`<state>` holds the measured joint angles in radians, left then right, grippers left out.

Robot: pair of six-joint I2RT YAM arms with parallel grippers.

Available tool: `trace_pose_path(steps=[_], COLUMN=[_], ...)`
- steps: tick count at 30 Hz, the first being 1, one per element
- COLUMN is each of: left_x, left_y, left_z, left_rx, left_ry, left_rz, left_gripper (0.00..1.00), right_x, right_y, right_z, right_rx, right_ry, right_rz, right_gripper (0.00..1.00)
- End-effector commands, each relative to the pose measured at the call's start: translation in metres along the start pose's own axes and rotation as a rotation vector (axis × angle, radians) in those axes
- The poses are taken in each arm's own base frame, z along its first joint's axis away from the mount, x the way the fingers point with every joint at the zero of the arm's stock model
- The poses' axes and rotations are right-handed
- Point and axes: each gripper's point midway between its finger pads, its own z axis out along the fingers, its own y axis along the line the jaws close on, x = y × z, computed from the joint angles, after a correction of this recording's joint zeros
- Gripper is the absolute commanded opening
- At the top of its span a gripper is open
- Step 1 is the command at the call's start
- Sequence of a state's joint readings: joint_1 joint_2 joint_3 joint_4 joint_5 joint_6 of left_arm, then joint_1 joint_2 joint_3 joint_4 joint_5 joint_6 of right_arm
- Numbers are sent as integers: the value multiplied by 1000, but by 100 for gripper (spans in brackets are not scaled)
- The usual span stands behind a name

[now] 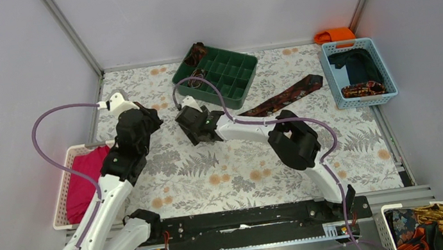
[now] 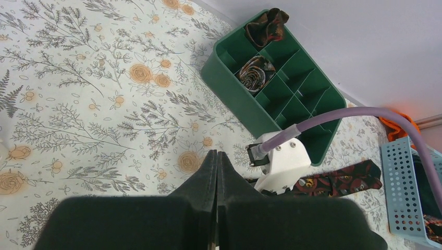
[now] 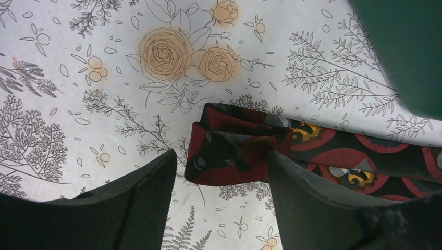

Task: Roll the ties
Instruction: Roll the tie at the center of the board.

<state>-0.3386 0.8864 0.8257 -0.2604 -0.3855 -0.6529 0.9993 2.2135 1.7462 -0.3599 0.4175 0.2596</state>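
R gripper (image 3: 221,162) spread astride folded end of tie (image 3: 237,148), long axis running far-right; L gripper (image 2: 217,156) pressed shut, farther off.

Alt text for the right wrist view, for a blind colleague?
The folded end of a dark red patterned tie lies on the floral tablecloth, between the fingers of the open right tool. A green tray shows at top right.

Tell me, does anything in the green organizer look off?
Yes. The tie in the corner compartment of the organizer is loosely bunched and pokes above the rim, unlike the tight coil nearby.
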Motion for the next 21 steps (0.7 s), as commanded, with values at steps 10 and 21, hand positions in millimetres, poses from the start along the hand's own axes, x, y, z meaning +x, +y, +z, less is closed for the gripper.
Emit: trace_pose_path(steps=[10,21], left_x=[-7,-5], left_y=[-1,-2], left_z=[3,4], left_rx=[6,18], left_ry=[-40,-38], left_rz=[3,1], left_gripper=[0,0], right_x=[13,9], right_y=[-16,-42], right_z=[20,26], right_rx=[78,191], right_ry=[61,43], right_rz=[5,31], right_gripper=[77,59])
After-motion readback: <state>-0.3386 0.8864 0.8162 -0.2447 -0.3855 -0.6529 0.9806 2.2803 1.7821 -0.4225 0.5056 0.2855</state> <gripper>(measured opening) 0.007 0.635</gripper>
